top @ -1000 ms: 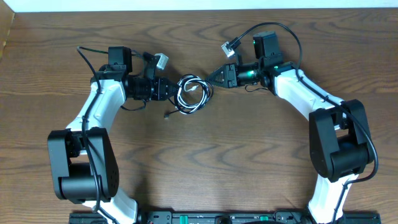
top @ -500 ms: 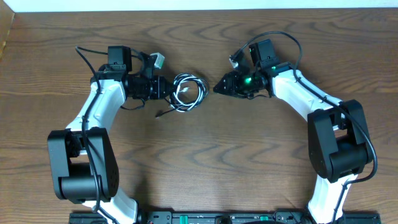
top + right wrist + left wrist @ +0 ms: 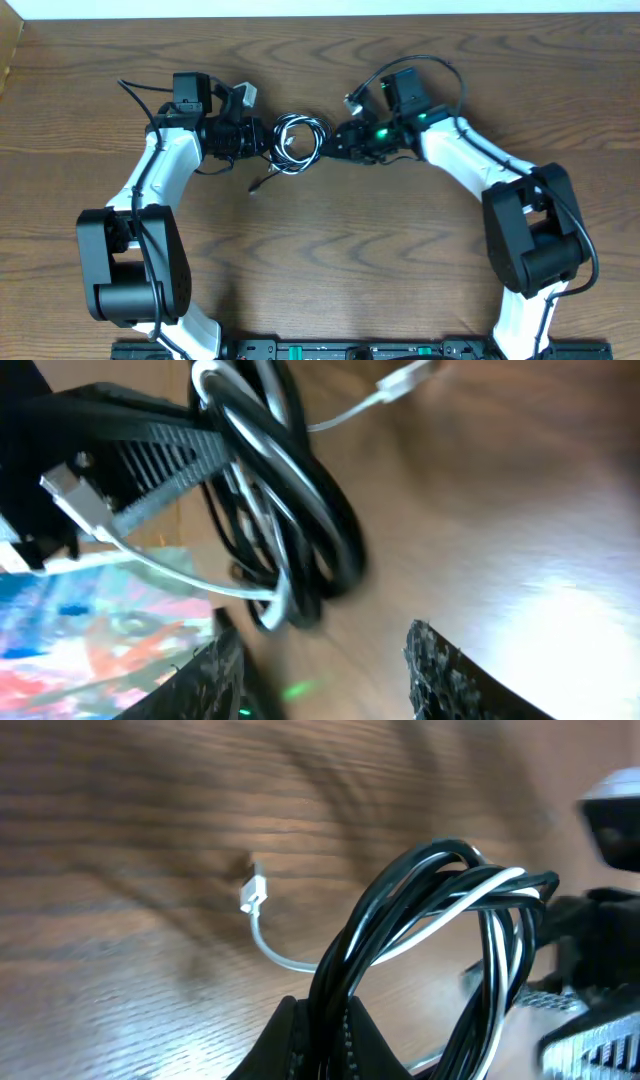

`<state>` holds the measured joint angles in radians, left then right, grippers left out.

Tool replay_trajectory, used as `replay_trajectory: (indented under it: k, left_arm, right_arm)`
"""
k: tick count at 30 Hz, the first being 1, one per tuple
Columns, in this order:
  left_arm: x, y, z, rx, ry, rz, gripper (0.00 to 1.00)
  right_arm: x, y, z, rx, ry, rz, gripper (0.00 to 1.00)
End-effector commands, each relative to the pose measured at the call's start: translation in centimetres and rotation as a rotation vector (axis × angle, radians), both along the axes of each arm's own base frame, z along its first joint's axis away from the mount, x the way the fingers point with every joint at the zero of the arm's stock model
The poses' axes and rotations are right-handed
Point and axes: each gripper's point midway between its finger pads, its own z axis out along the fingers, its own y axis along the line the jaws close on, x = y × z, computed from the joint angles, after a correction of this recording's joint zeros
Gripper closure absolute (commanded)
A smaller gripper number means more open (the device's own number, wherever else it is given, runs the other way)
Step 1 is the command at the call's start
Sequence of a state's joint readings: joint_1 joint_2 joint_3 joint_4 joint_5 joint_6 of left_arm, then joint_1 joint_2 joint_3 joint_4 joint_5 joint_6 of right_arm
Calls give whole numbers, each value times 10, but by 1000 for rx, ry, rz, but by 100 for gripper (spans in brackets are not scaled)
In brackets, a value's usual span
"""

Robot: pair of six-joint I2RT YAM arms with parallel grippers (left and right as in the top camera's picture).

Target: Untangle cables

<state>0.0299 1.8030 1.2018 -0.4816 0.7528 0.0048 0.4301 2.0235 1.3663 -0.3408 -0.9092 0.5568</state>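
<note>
Cable bundle (image 3: 372,915) at the far middle of the bench (image 3: 320,260).
The left gripper (image 3: 263,140) is closed on the coiled black-and-white bundle, pinching its loops. The right gripper (image 3: 322,642) has its jaws apart, with the coil just ahead of its fingertips. Beyond the coil, a white plug end (image 3: 252,895) trails over the bench.

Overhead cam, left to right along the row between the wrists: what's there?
left gripper → cable bundle, black and white loops → right gripper
</note>
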Motion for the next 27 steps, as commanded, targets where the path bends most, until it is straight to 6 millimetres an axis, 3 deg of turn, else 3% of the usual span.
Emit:
replay_trajectory:
  k: [1, 7, 10, 15, 17, 23, 27]
  left_arm:
    - [-2, -16, 21, -51, -151, -171, 92]
    - [-1, -16, 19, -43, -182, -187, 93]
    - [1, -16, 20, -52, -171, -165, 93]
    - [5, -16, 22, -78, -135, -109, 93]
    - [5, -16, 22, -82, -128, -101, 93]
    - [2, -24, 30, -144, -136, -130, 93]
    - [-1, -28, 35, -178, -150, -159, 93]
  right_arm:
    - [-18, 31, 26, 50, 126, -25, 51]
    - [-23, 57, 9, -72, 234, -208, 67]
    - [-19, 58, 2, -114, 261, -302, 67]
    - [-15, 63, 8, -85, 258, -319, 64]
    - [-10, 59, 5, -100, 228, -327, 67]
    - [-2, 35, -18, -244, 124, -363, 98]
    - [11, 10, -34, -393, -23, -388, 99]
